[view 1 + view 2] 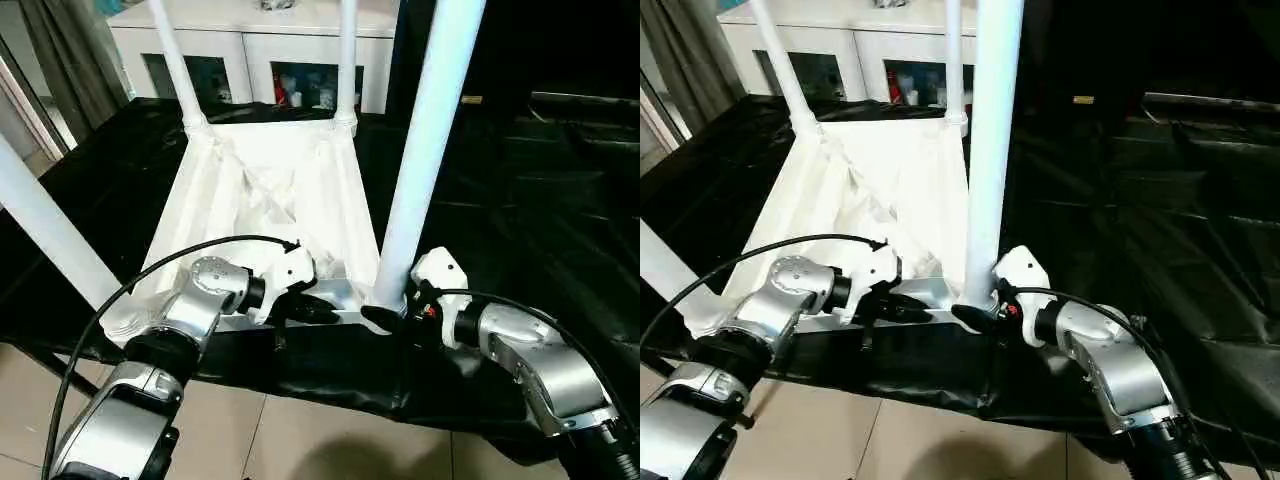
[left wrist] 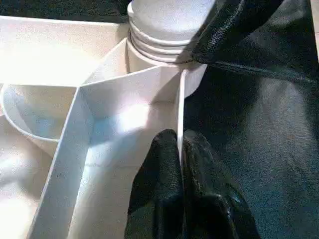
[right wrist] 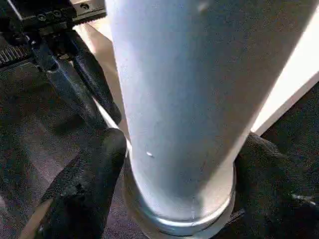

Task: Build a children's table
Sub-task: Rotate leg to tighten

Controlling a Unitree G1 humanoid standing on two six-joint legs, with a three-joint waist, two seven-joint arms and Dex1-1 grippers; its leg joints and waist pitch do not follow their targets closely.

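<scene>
The children's table lies upside down, its ribbed white top (image 1: 260,190) on a black-covered surface. Four white legs stand upright in the corner sockets: far left (image 1: 175,60), far right (image 1: 347,55), near left (image 1: 45,220) and near right (image 1: 425,150). My left gripper (image 1: 320,305) is shut on the thin near rim (image 2: 180,99) of the top, just beside the near right socket. My right gripper (image 1: 385,315) grips the base of the near right leg (image 3: 174,99), one black finger (image 3: 94,164) on each side and against it, right above the socket.
A white glass-door cabinet (image 1: 250,50) stands behind the table. The black sheet (image 1: 520,200) spreads wide to the right. Its front edge hangs over tiled floor (image 1: 300,440) just below my forearms. Grey curtains (image 1: 70,50) hang at the far left.
</scene>
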